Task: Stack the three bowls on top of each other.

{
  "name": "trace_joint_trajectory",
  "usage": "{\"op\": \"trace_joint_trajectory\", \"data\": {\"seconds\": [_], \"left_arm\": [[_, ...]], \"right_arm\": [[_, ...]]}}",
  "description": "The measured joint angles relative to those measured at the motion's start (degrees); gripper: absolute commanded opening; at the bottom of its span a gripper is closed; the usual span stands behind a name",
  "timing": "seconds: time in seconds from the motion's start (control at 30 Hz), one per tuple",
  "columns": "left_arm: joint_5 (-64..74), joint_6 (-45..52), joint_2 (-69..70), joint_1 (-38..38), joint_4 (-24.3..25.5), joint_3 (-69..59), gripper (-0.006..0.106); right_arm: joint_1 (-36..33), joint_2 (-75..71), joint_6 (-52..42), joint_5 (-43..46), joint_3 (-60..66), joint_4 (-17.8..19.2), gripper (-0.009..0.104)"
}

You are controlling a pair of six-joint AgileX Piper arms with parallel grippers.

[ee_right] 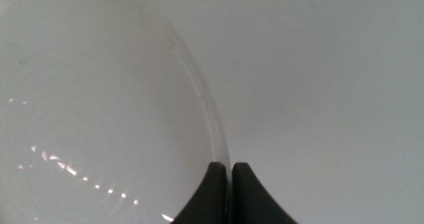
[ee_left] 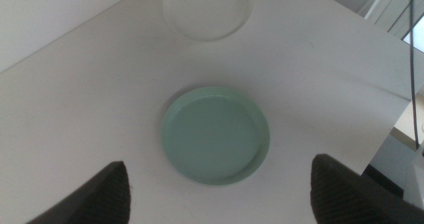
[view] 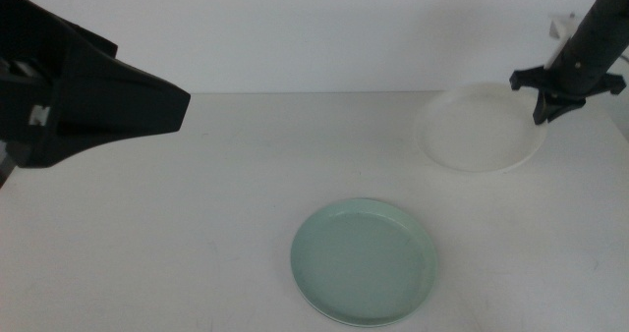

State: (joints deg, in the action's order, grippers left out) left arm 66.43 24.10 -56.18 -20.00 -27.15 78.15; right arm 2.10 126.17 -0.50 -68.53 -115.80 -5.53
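- The round, shallow, mint green plastic bowl point(view: 364, 261) lies flat near the front of the smooth white tabletop point(view: 226, 204).
- The round, shiny white plastic bowl point(view: 479, 128) is held in the air far back on the right.
- The right gripper point(view: 552, 106) pinches the white bowl's thin rim with its dark fingers point(ee_right: 213, 194).
- The left gripper point(ee_left: 218, 184) hangs above the green bowl, fingers wide apart.

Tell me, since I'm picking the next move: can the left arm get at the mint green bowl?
Probably yes. The left gripper hangs open above the mint green bowl, with nothing between them. The right gripper is away at the white bowl's rim.
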Motion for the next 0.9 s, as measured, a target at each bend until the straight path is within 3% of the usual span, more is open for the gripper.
{"op": "trace_joint_trajectory", "data": {"seconds": [0.43,0.67,0.9], "left_arm": [[0.0,0.0,0.0,0.0,0.0,0.0,0.105],[0.0,0.0,0.0,0.0,0.0,0.0,0.105],[0.0,0.0,0.0,0.0,0.0,0.0,0.105]], "right_arm": [[-11.55,-29.43,0.0,10.35,32.48,-8.8,-0.001],[-19.21,-30.84,0.0,11.93,39.97,-9.66,-0.001],[-21.9,-30.84,0.05,19.94,47.1,-9.86,-0.001]]}}
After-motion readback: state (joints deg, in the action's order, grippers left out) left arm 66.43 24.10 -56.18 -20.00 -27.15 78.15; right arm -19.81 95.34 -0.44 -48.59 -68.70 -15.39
